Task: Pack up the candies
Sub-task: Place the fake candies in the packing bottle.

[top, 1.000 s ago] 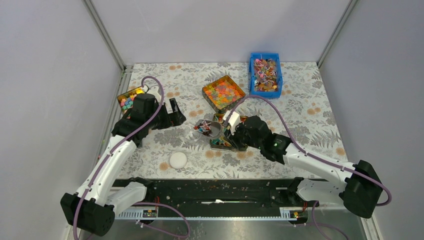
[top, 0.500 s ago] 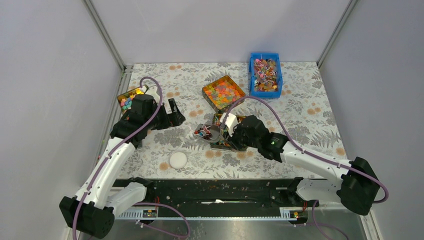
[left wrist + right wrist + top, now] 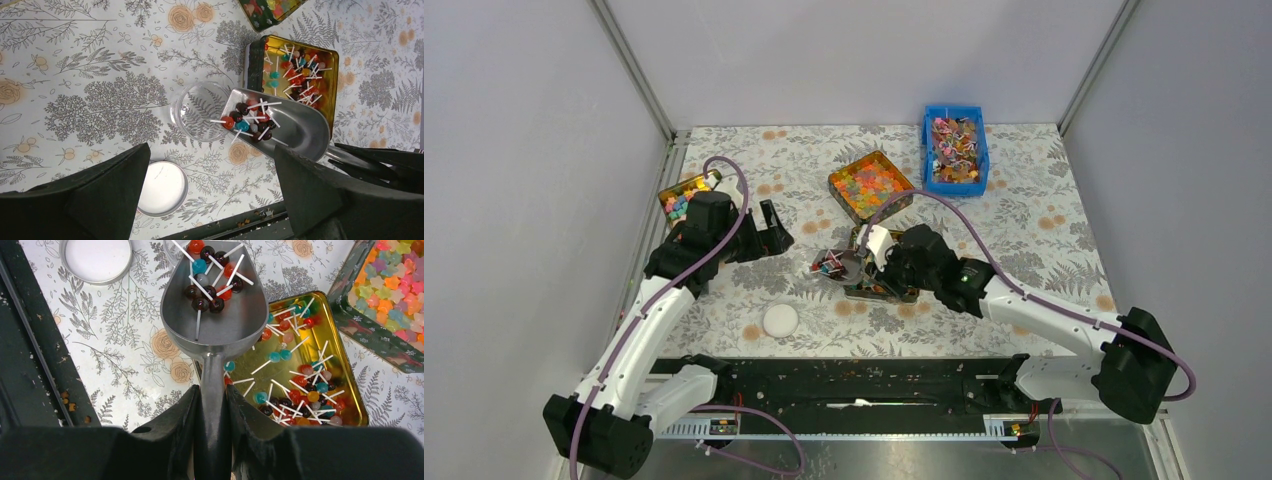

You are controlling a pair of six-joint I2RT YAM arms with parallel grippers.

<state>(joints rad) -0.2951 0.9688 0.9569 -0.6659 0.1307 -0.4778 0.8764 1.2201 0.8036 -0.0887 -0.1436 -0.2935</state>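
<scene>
A floral tablecloth [image 3: 1044, 230] covers the table. Near its middle lies a dark green tin [image 3: 361, 329] full of star-shaped sweets [image 3: 395, 285] in orange, yellow, green and pink. At the far edge, right of centre, stands a blue bin [image 3: 927, 150] of mixed sweets [image 3: 954, 150]. At the left edge is a small tin [image 3: 664, 198] holding cube sweets [image 3: 680, 204], pink, blue and yellow.

We see a floral-print worktop [image 3: 1044, 230] carrying a blue bin [image 3: 955, 109] at its far right, a dark square tin [image 3: 367, 337] mid-table, and a gold tin [image 3: 329, 70] of candies [image 3: 300, 75] just in front. A clear jar [image 3: 190, 115] stands near the gold tin, a white lid [image 3: 162, 187] lies nearer the arm bases, and a small tin [image 3: 664, 198] sits at the left edge.
</scene>
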